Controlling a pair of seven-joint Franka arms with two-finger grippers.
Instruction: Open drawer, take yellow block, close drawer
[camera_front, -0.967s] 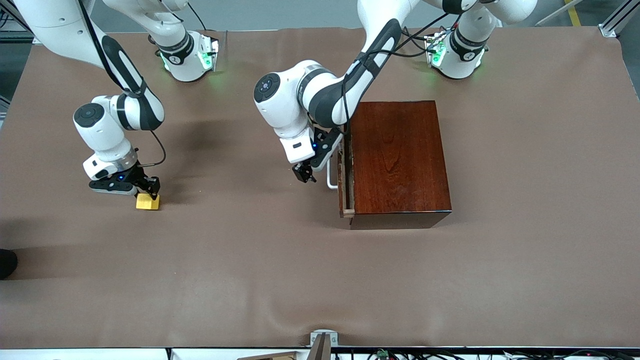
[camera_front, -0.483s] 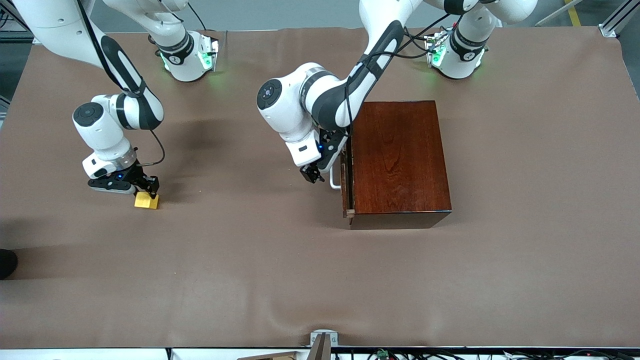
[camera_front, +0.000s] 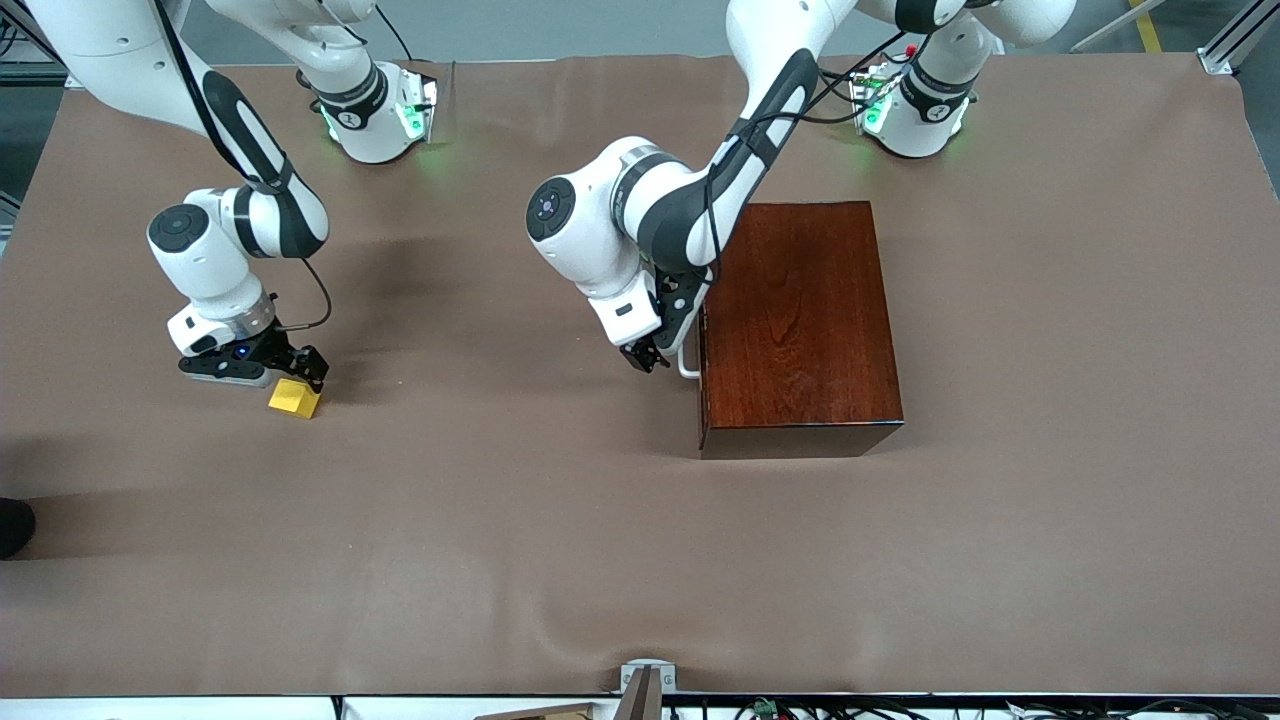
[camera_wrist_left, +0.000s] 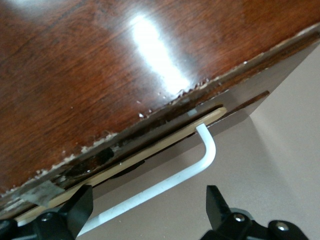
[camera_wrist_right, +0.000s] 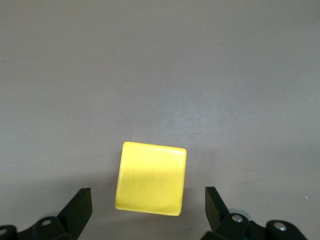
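Note:
The dark reddish-brown wooden box (camera_front: 800, 320) stands toward the left arm's end of the table. Its drawer (camera_wrist_left: 165, 144) is pushed in, with only a thin gap under the box's top edge in the left wrist view. The white handle (camera_front: 688, 366) sticks out of its front; it also shows in the left wrist view (camera_wrist_left: 170, 180). My left gripper (camera_front: 648, 358) is open right in front of the handle, with a finger on either side of the bar (camera_wrist_left: 148, 212). The yellow block (camera_front: 294, 398) lies on the mat toward the right arm's end. My right gripper (camera_front: 285, 378) is open just above it (camera_wrist_right: 148, 210), and the block (camera_wrist_right: 150, 178) is free between the fingers.
The brown mat (camera_front: 560, 520) covers the whole table. A dark object (camera_front: 14, 525) pokes in at the mat's edge at the right arm's end. A metal bracket (camera_front: 645, 680) sits at the table edge nearest the camera.
The left gripper moved toward the box and the drawer slid in with it, from partly open to shut. The right gripper opened wider over the yellow block, which stayed on the mat.

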